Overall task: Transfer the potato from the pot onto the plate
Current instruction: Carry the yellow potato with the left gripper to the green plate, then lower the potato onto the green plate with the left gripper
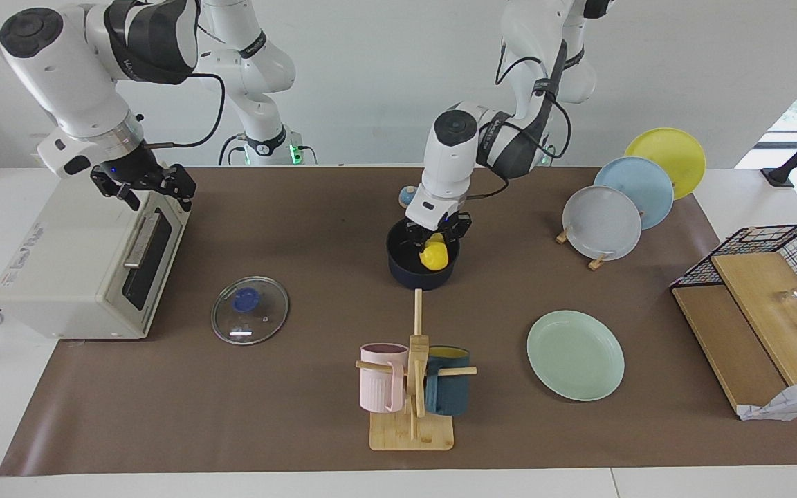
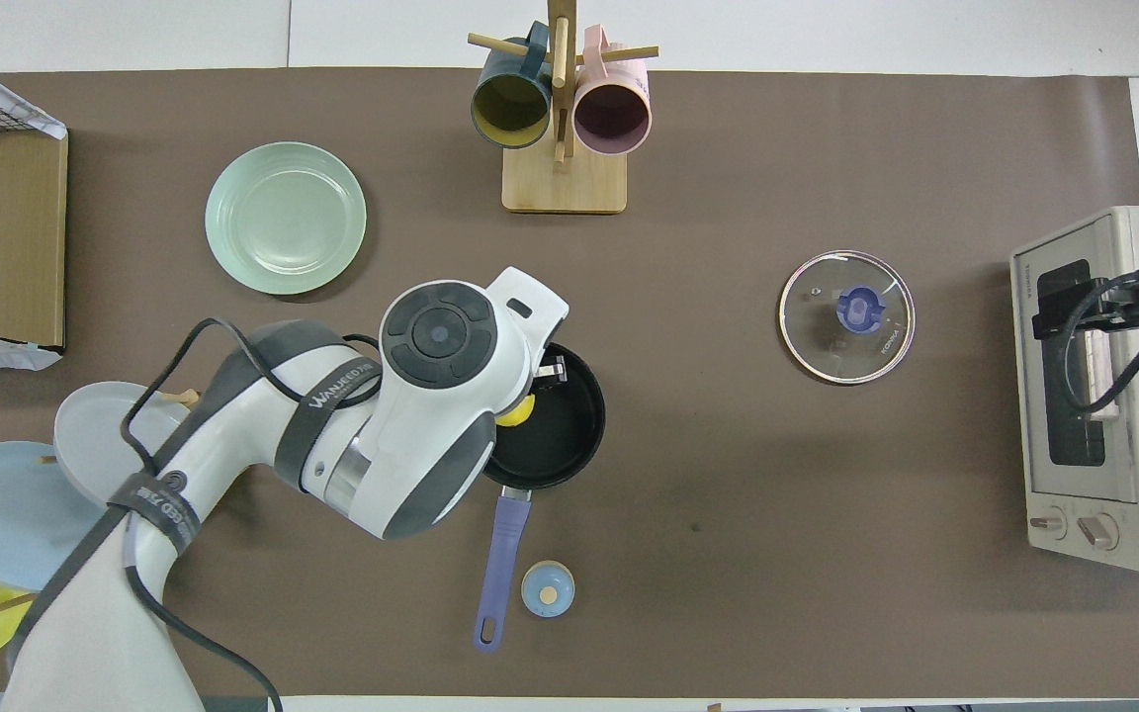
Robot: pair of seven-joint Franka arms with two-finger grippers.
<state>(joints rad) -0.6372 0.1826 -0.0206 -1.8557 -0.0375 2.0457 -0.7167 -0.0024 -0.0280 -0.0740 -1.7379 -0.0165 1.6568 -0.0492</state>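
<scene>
Left gripper (image 1: 433,243) is clamping the potato (image 1: 434,256) between closed fingers and is holding it over the pot (image 1: 422,263), at the rim on the left arm's side. In the overhead view the arm's wrist is covering most of the potato (image 2: 516,410); only a yellow sliver is showing at the pot's (image 2: 550,420) edge.

Nearest the robots' edge of the tabletop, a small blue knob (image 2: 548,588) is sitting beside the tip of the pot's long blue handle (image 2: 498,564), which is pointing toward the robots. The pot is standing near the middle of the tabletop.

Right gripper (image 1: 153,188) is waiting with its fingers spread wide and holding nothing, over the toaster oven (image 1: 87,256) at the right arm's end.

Toward the left arm's end, a rack of plates (image 1: 630,200) is standing upright. A glass lid (image 2: 846,316) is lying flat between the pot and the toaster oven.

Farther from the robots, the plate (image 2: 285,218), pale mint-green, is lying flat with nothing on it, well apart from the left gripper. A mug stand (image 2: 562,148) is standing at the edge farthest from the robots.
</scene>
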